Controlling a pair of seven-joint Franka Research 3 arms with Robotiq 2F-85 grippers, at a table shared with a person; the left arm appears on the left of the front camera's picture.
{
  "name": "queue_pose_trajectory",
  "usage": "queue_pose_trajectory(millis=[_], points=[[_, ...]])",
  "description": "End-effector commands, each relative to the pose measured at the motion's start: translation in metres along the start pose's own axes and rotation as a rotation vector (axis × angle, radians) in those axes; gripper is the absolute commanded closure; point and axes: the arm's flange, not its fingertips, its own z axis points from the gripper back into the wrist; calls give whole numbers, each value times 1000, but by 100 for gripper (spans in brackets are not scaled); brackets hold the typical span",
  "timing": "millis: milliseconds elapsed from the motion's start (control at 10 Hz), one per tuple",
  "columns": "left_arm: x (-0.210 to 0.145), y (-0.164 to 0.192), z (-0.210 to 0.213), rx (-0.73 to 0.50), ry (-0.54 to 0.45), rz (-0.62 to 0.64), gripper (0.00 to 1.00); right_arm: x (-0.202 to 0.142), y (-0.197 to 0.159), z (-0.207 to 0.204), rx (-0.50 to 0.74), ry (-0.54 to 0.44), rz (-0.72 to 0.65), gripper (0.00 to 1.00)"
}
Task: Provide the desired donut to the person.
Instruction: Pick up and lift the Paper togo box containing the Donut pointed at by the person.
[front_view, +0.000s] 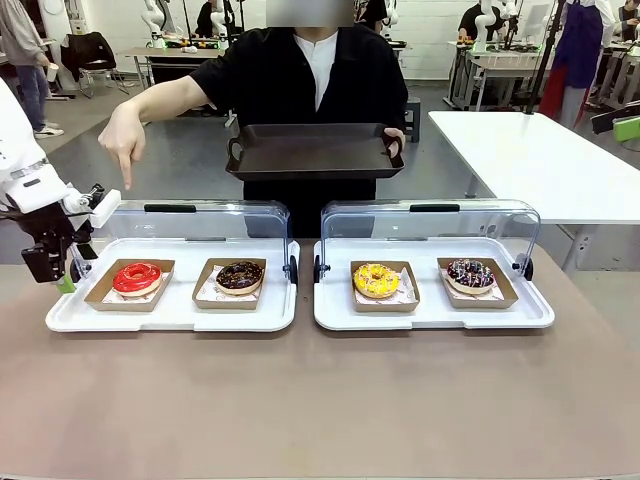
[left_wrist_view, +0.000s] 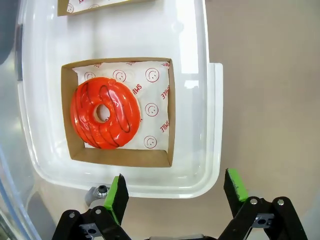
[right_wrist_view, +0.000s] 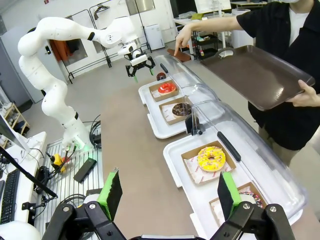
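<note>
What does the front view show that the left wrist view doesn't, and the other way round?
Front view's extras: the person pointing down with one hand and holding a dark tray, plus the chocolate donut, yellow donut and sprinkled donut. Left wrist view's extras: smiley print on the paper liner. Shared: the red donut in its cardboard box on the white tray, and the open left gripper beside that tray.

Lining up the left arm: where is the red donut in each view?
Front view: red donut at lower left, leftmost of four donuts.
Left wrist view: left of centre.
Right wrist view: upper middle, farthest donut in the row.
Shared landmark: the brown cardboard tray it sits in.
</note>
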Motion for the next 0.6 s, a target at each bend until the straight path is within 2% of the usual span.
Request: queue_pose_trajectory(millis=[0, 500], points=[[1, -9, -12, 43, 20, -61, 0, 0, 0, 0, 8, -10, 5, 0], [7, -10, -43, 45, 39, -61, 0, 0, 0, 0, 8, -10, 5, 0]])
